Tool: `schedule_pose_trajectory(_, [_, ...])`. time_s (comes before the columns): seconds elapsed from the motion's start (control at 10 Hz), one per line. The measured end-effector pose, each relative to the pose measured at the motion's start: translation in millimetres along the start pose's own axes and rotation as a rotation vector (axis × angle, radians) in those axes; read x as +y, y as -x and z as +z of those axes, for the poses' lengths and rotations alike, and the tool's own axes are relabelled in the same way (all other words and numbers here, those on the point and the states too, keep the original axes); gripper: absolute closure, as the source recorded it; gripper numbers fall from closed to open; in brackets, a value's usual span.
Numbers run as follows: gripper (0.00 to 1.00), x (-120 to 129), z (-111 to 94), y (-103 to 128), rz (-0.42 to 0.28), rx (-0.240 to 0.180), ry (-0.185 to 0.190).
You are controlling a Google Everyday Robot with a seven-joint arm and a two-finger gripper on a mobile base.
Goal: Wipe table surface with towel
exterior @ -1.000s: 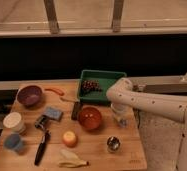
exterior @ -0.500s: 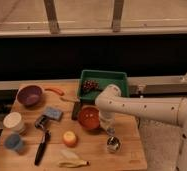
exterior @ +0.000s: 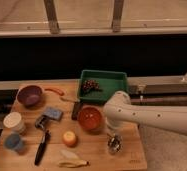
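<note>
Gripper [exterior: 114, 134]: low over the table [exterior: 94, 152], right of the orange bowl [exterior: 90, 118], above a metal cup [exterior: 114, 144]. Towel [exterior: 53, 113]: blue, near the purple bowl [exterior: 29, 95].

No readable text, label, brand or number anywhere on the table [exterior: 132, 150] or its objects.

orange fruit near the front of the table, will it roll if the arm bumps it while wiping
Probably yes: the orange looks round and sits loose on the flat table. It likely feels firm, not floppy. The gripper hangs to its right, by a small metal cup, so a leftward sweep might push it toward the black tool.
</note>
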Motion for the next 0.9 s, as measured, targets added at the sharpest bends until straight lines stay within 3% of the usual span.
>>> schedule_pose_trajectory(0.3, [1.00, -51.1, -0.2, 0.6, 0.058, 0.009, -0.031])
schedule_pose_trajectory(0.5, [1.00, -72.6, -1.4, 12.0, 0.066, 0.010, -0.041])
schedule_pose_trajectory(0.7, [1.00, -73.2, -2.5, 30.5, 0.038, 0.007, -0.044])
schedule_pose_trajectory(0.9, [1.00, -55.1, -0.7, 45.8, -0.019, 0.006, -0.037])
